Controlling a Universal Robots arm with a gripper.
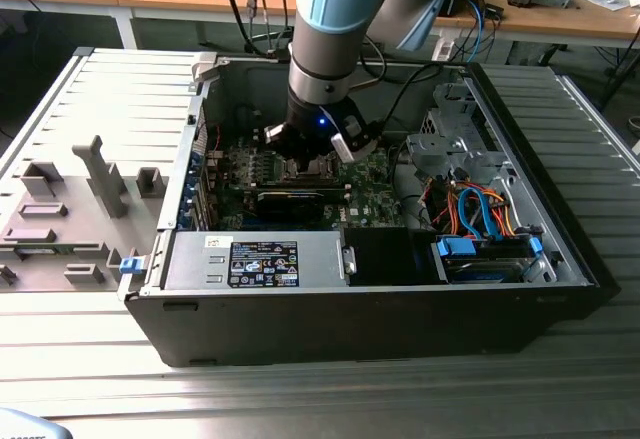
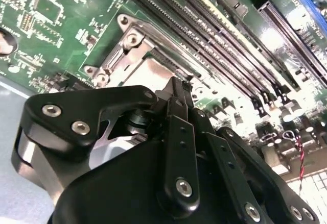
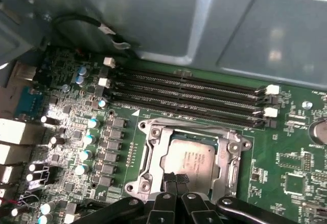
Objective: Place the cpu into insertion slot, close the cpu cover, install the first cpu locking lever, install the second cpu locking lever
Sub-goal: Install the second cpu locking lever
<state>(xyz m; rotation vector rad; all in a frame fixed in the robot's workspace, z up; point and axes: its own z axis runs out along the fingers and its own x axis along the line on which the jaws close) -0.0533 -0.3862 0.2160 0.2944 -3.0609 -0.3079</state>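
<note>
open pc case (image 1: pixel 400 299) on slatted metal table (image 1: pixel 300 389), fingers (image 3: pixel 171 185) narrow over seated cpu (image 3: pixel 190 158), wooden desks (image 1: pixel 560 21) behind

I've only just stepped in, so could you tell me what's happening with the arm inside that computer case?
The arm has reached down into the open computer case, with its gripper right over the insertion slot on the green motherboard. In the first wrist view the cpu lies seated in the socket, and the cpu cover is down around it, framing its silvery top. The fingertips sit at the edge of the cover.
</note>
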